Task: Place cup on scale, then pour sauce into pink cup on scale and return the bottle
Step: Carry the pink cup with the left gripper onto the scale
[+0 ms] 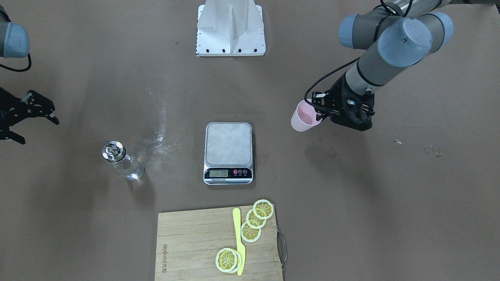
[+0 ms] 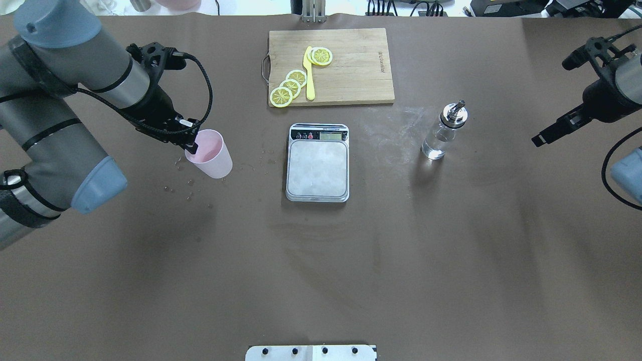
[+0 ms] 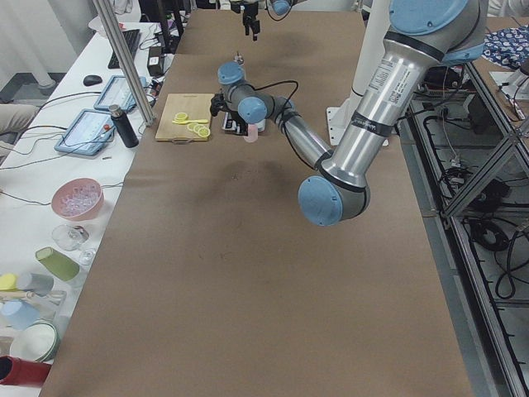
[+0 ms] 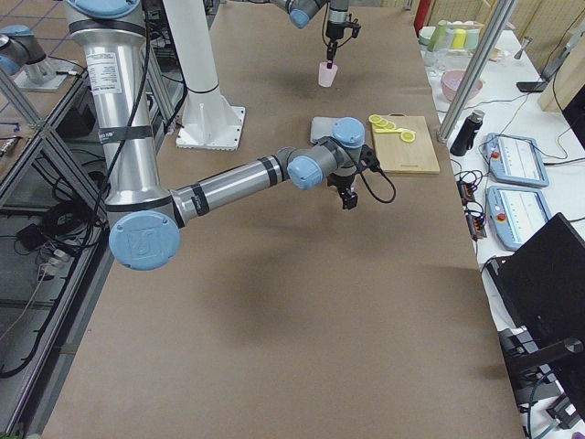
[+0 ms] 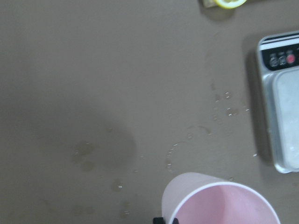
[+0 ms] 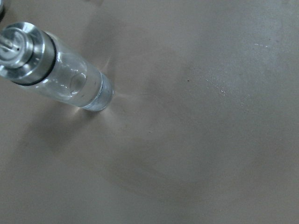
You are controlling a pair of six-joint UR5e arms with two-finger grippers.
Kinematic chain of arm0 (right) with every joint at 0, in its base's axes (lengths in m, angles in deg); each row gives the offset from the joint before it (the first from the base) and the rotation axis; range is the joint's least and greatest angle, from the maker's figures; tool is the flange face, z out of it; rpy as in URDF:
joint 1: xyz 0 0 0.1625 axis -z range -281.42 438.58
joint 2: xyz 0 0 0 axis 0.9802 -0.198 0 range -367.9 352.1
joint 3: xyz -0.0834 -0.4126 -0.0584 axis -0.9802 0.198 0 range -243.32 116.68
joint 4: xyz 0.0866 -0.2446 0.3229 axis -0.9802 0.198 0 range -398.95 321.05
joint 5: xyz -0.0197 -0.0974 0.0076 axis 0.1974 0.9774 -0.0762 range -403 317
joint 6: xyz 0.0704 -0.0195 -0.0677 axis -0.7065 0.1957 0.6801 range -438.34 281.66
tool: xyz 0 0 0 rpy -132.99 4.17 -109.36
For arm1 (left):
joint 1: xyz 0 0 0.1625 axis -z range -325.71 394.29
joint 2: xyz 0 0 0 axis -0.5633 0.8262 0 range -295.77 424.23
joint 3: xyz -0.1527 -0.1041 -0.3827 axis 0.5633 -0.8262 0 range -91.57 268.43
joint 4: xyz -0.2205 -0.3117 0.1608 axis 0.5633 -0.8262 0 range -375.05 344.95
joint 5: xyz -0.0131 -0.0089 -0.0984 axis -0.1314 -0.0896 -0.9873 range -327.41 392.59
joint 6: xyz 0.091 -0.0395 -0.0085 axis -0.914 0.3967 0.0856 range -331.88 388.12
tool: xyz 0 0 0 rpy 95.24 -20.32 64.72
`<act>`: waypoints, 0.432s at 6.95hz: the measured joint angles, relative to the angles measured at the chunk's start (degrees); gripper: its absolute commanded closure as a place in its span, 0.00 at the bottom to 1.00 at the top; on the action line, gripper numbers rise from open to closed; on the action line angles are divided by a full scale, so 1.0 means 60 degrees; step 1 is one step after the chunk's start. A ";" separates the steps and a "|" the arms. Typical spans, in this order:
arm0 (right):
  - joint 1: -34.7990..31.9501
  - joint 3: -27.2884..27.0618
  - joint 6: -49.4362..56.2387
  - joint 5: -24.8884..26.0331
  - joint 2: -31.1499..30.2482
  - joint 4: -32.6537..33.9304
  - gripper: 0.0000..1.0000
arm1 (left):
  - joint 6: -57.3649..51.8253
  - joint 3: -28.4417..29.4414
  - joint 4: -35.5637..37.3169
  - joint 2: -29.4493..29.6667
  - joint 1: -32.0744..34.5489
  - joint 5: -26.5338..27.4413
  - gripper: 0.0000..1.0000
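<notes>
My left fingers (image 2: 191,146) pinch the pink cup (image 2: 214,159) by its rim, mouth up, long axis near vertical, beside the scale (image 2: 317,168); right fingers (image 1: 47,114) spread wide, empty.

- Wooden cutting board (image 2: 351,65) with a metal handle, upper middle of the overhead view
- Three overlapping lemon slices (image 2: 289,86) at its left end, two more (image 2: 321,56) near its top edge
- Yellow knife (image 2: 309,75) between the groups
- White base plate (image 1: 230,27), top centre of the front-facing view
- Water droplets (image 5: 219,100) on the brown table (image 2: 321,276)
</notes>
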 measured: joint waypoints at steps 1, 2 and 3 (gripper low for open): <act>0.0104 0.0000 -0.0029 0.0042 -0.0013 -0.0325 0.00 | 0.0642 0.0035 0.0050 0.0406 -0.0349 0.0090 1.00; 0.0204 0.0010 -0.0041 0.0063 0.0040 -0.0463 0.00 | 0.1135 0.0172 0.0073 0.0823 -0.0672 0.0313 1.00; 0.0296 0.0037 -0.0050 0.0118 0.0103 -0.0529 0.00 | 0.1498 0.0532 0.0094 0.1358 -0.0949 0.0589 1.00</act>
